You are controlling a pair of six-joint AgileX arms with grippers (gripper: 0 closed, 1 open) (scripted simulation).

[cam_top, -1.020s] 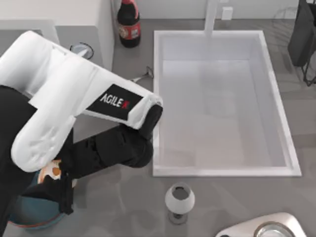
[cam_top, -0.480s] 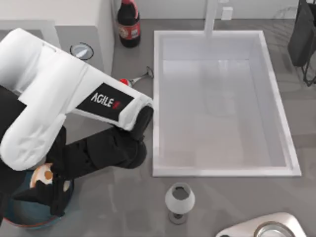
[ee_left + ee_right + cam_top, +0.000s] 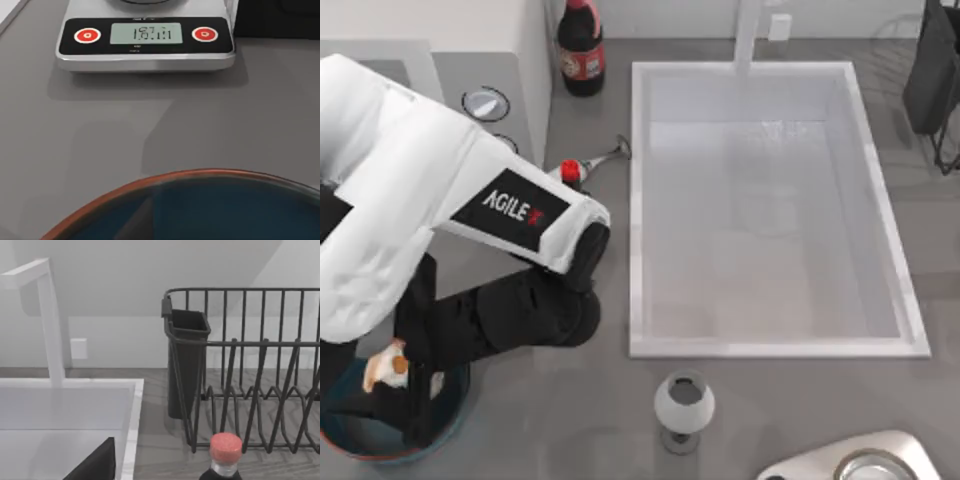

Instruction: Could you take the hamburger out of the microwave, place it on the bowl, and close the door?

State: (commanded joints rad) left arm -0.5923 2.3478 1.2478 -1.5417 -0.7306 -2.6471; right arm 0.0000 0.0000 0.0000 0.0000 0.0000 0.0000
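Top view, lower left corner: the bowl (image 3: 360, 440) sits on the grey worktop (image 3: 570, 420), its reddish rim partly cut off and mostly covered by the left arm. The hamburger (image 3: 388, 368) is over the bowl's far side, held between the dark fingers (image 3: 418, 400) of the left gripper (image 3: 405, 385), which are closed around it; whether it touches the bowl I cannot tell. The microwave (image 3: 510, 70) stands at the upper left, largely hidden by the arm. The sink (image 3: 770, 210) holds nothing. A grey goblet (image 3: 683, 405) stands below it. Left wrist view shows the bowl's rim and a scale (image 3: 145, 42).
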